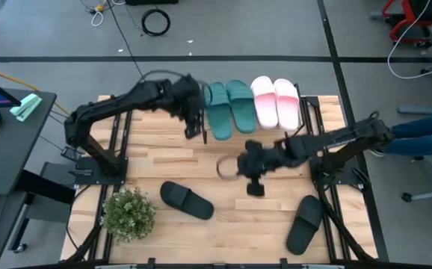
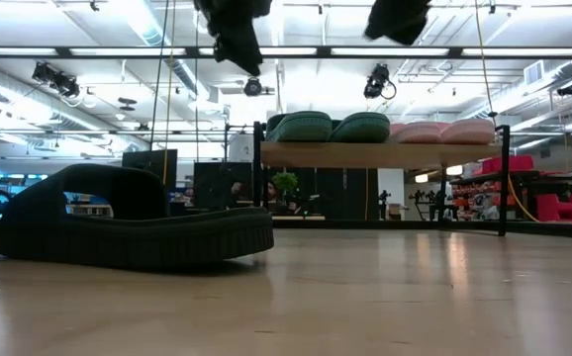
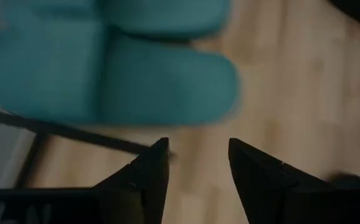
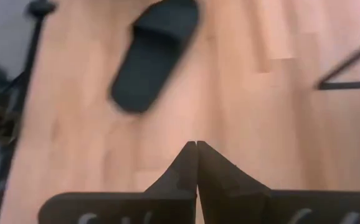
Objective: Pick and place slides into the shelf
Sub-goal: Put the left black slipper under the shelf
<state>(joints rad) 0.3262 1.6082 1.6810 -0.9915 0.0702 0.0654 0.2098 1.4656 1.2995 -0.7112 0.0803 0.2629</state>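
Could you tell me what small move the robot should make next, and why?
Probably open the right gripper and lower it toward a black slide. Both black slides, the other too, lie on the table while teal and pink pairs already sit on the shelf; its jaws are shut and empty.

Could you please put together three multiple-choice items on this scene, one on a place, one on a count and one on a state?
1. Where are the teal slides?
A. on the shelf
B. on the table by the plant
C. in the right claw

2. How many black slides lie on the table?
A. none
B. two
C. four

3. How is the right claw?
A. wide open
B. shut on a pink slide
C. shut, holding nothing

Answers:
1 A, they sit beside the pink slides on the shelf.
2 B, one left, one right.
3 C, its fingers meet over bare wood.
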